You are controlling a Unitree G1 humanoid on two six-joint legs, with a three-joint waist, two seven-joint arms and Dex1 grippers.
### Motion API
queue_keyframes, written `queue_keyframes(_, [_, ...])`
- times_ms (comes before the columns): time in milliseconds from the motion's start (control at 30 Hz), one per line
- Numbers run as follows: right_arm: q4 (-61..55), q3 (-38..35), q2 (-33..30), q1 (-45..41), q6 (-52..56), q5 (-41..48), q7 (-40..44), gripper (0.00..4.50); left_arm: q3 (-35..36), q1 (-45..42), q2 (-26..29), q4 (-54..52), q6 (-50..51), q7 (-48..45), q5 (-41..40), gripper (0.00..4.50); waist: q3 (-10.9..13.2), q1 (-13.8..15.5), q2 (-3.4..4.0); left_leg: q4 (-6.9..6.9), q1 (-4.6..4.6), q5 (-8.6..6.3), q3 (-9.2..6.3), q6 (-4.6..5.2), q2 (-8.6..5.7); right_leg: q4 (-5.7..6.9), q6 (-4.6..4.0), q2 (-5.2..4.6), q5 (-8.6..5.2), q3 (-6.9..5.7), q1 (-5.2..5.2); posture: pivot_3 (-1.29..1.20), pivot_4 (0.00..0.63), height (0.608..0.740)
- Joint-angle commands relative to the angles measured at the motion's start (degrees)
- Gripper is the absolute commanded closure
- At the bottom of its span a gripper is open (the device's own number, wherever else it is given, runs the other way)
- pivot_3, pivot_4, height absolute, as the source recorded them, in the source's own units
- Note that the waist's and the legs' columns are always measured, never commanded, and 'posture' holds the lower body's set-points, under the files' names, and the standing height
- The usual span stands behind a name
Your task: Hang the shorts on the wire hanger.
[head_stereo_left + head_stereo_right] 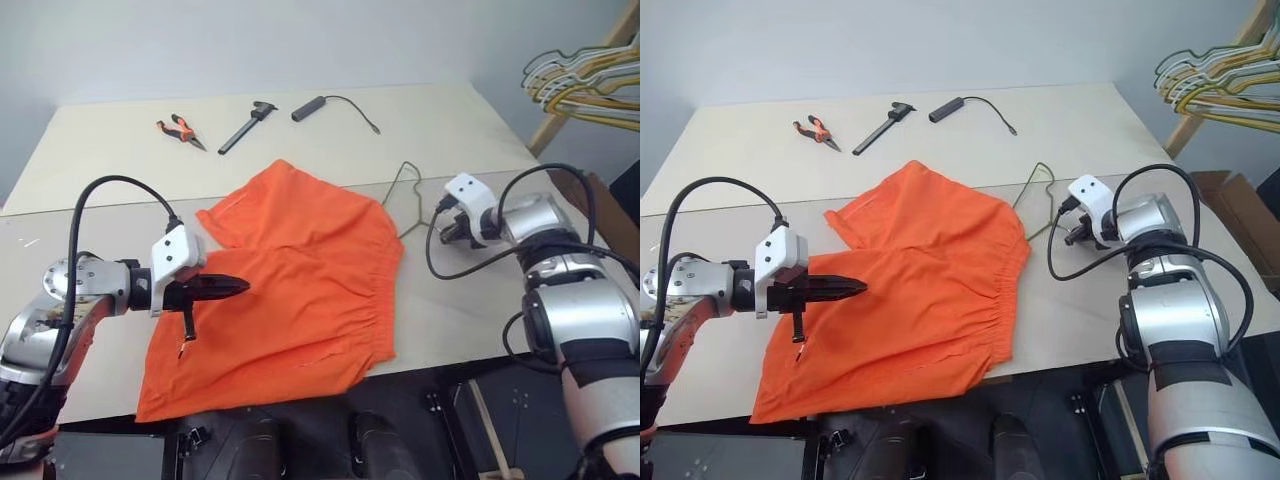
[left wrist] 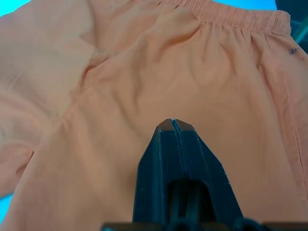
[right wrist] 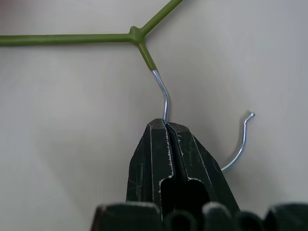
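So far only the first grip looks made: the right pincer is closed on the silvery hook of the thin dark olive-green wire hanger, the wire running in between its two black fingers just below the green neck, with the curled end of the hook showing past them. That hanger lies flat on the pale bench, just beside the waistband side of the bright orange fabric shorts, and part of its frame seems to pass under the cloth, though how much cannot be told. The shorts are spread flat, gathered elastic waistband toward the hanger and the two wide legs away from it, one leg reaching the near edge of the bench. Over the shorts, near the leg end, hangs the left pincer, fingers pressed together on nothing; its tips are held clear above the fabric. Beyond the shorts, at the far side of the bench, lie orange-handled pliers, a dark hand tool and a thin black cable with a cylindrical end, none needed. Nothing is hung yet; by my reading, the hanger must still be lifted or threaded and the shorts draped over it.
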Motion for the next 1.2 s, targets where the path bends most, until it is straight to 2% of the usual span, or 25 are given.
queue_keyframes(33, [0.21,2.66,-5.15,3.11,0.65,-3.64,1.13,4.47,0.36,-0.45,0.22,-1.39,-1.39,0.20,0.41,4.50,0.00,0.51,0.00,0.03,-0.02,0.00,0.03,0.00,0.00,-0.01,0.00,-0.01,0.00,-0.04,0.01,-0.01,0.161,0.740])
queue_keyframes(167, [-3.94,2.99,-9.65,5.02,1.83,-4.06,1.69,4.47,-0.50,-0.80,0.00,-0.71,-2.25,0.18,1.48,4.50,0.00,1.26,-0.01,0.13,-0.12,-0.02,0.03,0.03,-0.06,-0.06,0.01,-0.06,0.00,-0.10,0.01,-0.02,0.154,0.740])
queue_keyframes(300, [-10.86,2.24,-12.50,7.79,4.40,-3.40,2.66,4.47,-1.13,-1.35,-0.30,0.21,-2.85,-0.05,1.70,4.50,-0.01,0.52,-0.01,0.18,-0.15,-0.01,0.08,0.02,-0.05,-0.06,0.03,-0.04,0.02,-0.02,-0.03,-0.04,0.146,0.740])
queue_keyframes(467, [-29.98,-1.79,-16.85,15.18,7.98,-2.86,-0.71,4.47,-2.17,-3.09,-1.19,1.78,-3.37,-0.34,2.39,4.50,-0.04,-0.67,0.05,0.20,-0.17,-0.01,0.04,0.02,-0.03,0.05,0.04,0.00,0.02,0.03,-0.11,-0.04,0.131,0.740])
queue_keyframes(633, [-46.90,-8.01,-18.01,20.48,9.17,0.01,-2.44,4.47,-2.15,-3.97,-1.68,3.03,-3.90,-0.56,2.36,4.50,-0.14,-2.24,0.21,0.20,-0.16,-0.01,-0.12,0.02,-0.01,0.09,0.11,0.04,0.06,0.20,-0.17,-0.05,0.112,0.740])
queue_keyframes(767, [-59.74,-11.32,-17.37,25.17,6.26,2.95,-2.90,4.47,0.00,-4.39,-2.92,3.41,-2.64,-0.56,-0.49,4.50,-0.38,-2.37,0.24,0.22,-0.15,-0.01,-0.24,0.02,0.02,0.11,0.12,0.08,0.07,0.21,-0.17,-0.05,0.097,0.740])
queue_keyframes(933, [-67.48,-12.98,-13.47,26.14,3.15,5.81,-6.59,4.47,4.60,-6.98,-4.90,3.67,2.01,0.29,-8.17,4.50,-0.74,-2.24,0.24,0.48,-0.28,-0.02,-0.22,0.04,0.01,0.13,0.22,0.07,0.14,0.20,-0.17,-0.04,0.072,0.740])
queue_keyframes(1100, [-71.24,-10.45,-9.17,23.49,-0.06,3.58,-12.13,4.47,9.33,-11.77,-7.31,3.21,7.48,4.06,-16.08,4.50,-1.94,-2.18,0.22,0.74,-0.45,0.03,-0.26,-0.05,0.01,0.15,0.26,0.07,0.23,0.15,-0.19,-0.03,0.034,0.740])
queue_keyframes(1200, [-71.17,-7.47,-8.42,21.99,-6.42,-0.40,-15.78,4.47,11.13,-14.98,-8.77,3.99,9.85,6.57,-19.36,4.50,-3.17,-2.21,0.14,0.86,-0.48,0.14,-0.27,-0.24,-0.04,0.11,0.38,0.04,0.30,0.19,-0.17,-0.02,0.010,0.740])
